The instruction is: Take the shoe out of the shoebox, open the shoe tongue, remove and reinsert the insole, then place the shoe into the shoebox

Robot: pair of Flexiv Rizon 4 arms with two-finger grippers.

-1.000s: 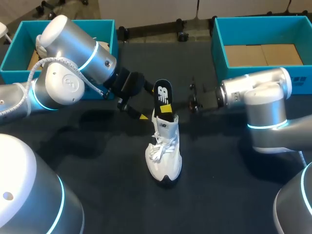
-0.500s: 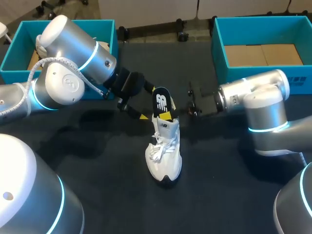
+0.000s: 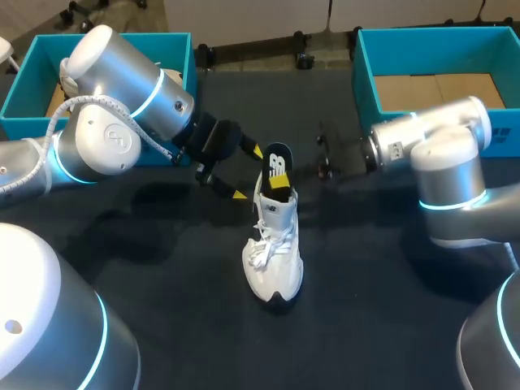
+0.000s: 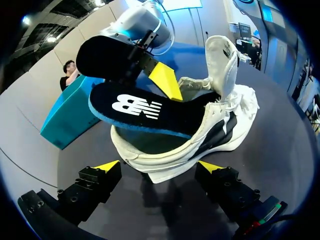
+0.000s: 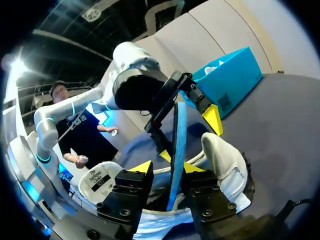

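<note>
Our right tool (image 5: 165, 169) pinched the insole (image 3: 277, 165), half inside the shoe (image 3: 274, 252) mid-desk (image 3: 162, 268); our left tool (image 4: 159, 166) stood open around the heel. Unbraced, the shoe risked tipping, the insole buckling.

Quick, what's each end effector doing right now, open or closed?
Left end effector: open, at the heel of the shoe.
Right end effector: closed on the insole.
</note>
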